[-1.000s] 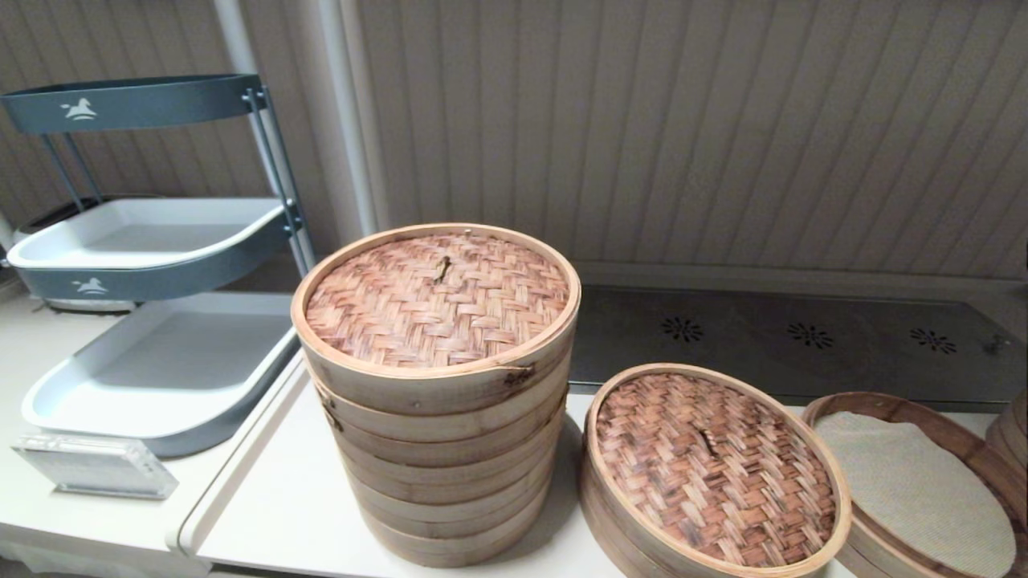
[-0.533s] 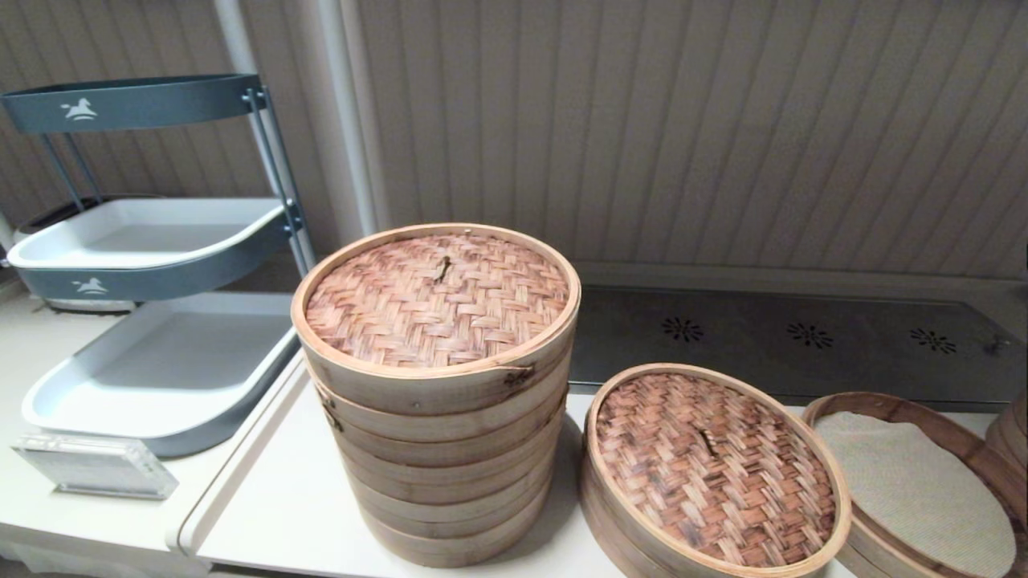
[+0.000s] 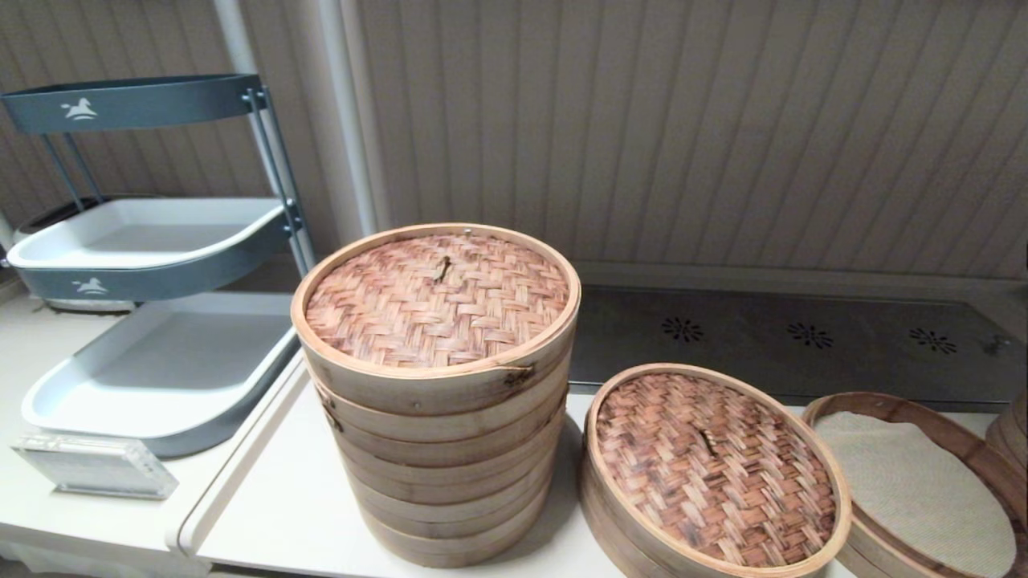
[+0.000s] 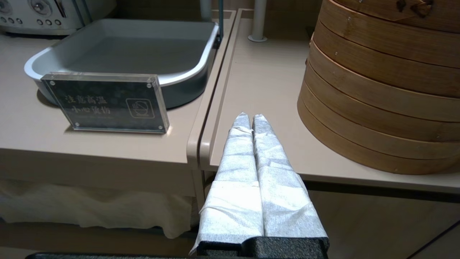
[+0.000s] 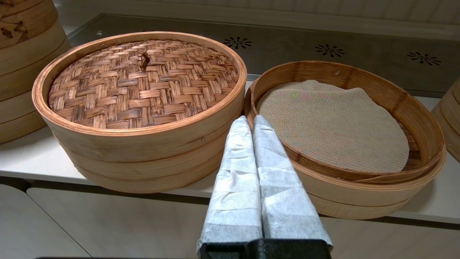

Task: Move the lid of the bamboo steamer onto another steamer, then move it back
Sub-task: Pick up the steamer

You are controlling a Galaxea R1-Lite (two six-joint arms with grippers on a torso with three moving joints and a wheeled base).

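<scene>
From the head view, a pale counter (image 3: 281, 498) carries a tall stack of steamers (image 3: 438, 449) topped by a lighter woven lid (image 3: 436, 299), standing near the front edge. Just to its right, at the front edge, sits a low steamer wearing the dark woven lid (image 3: 715, 468), seated flat inside its pale rim. Right of that, almost touching, is the open steamer (image 3: 883, 405) with a dark rim and a flat cream liner (image 3: 915, 490). On a separate counter to the left stand a grey tray rack (image 3: 152, 233) and a small clear sign (image 3: 92, 466) at the front edge. Neither arm shows here.

In the left wrist view, the left claw (image 4: 250, 117) is clenched, its two white-wrapped fingers pressed together on nothing, hanging off the front edge of the counter near the foot of the tall stack (image 4: 381, 108), with the sign (image 4: 106, 102) and the lowest tray (image 4: 125, 50) to the other side.

In the right wrist view, the right claw (image 5: 249, 120) is likewise clenched and empty, its tips in front of the gap where the lidded steamer and the open steamer (image 5: 424, 126) meet. The dark woven lid (image 5: 143, 82) lies level on its steamer.
</scene>
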